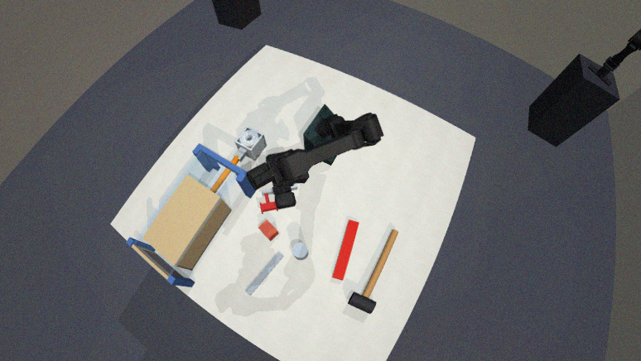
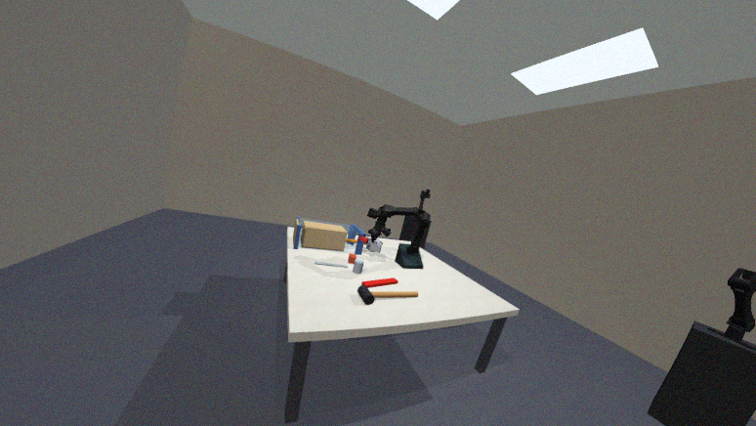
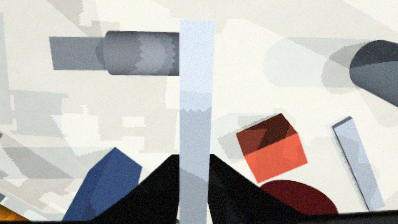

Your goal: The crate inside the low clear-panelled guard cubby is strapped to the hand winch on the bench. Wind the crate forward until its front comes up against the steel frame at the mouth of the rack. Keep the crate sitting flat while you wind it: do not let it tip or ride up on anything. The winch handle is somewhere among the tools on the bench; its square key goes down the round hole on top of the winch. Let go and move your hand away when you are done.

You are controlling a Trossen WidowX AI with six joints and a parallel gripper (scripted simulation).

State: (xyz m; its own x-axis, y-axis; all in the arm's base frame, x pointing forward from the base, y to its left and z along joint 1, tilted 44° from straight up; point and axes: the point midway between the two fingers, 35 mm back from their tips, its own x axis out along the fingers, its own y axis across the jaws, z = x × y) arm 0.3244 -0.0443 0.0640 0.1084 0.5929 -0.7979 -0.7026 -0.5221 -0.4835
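Observation:
The crate point(image 1: 185, 219) point(image 2: 323, 235) sits flat in the clear-panelled cubby, with a gap to the blue frame point(image 1: 223, 161) point(image 2: 360, 250) at its mouth. An orange strap point(image 1: 225, 172) point(image 2: 351, 240) runs from it under the frame to the grey winch point(image 1: 249, 141) point(image 2: 375, 245), whose top hole shows. My gripper point(image 1: 281, 190) point(image 2: 373, 239) point(image 3: 192, 162) is shut on the flat grey arm of the winch handle point(image 1: 268, 206) point(image 2: 362, 239) point(image 3: 196, 65), raised above the bench near the frame. Its key shaft points left in the wrist view; its red grip is partly hidden there.
An orange-red block point(image 1: 267, 229) point(image 2: 352, 258) point(image 3: 272, 150), a grey cylinder point(image 1: 299, 250) point(image 2: 357, 266) point(image 3: 380, 70) and a flat grey bar point(image 1: 264, 273) point(image 2: 330, 264) point(image 3: 357, 160) lie beside the cubby. A red bar point(image 1: 345, 250) point(image 2: 379, 282) and a mallet point(image 1: 380, 264) point(image 2: 394, 294) lie farther off.

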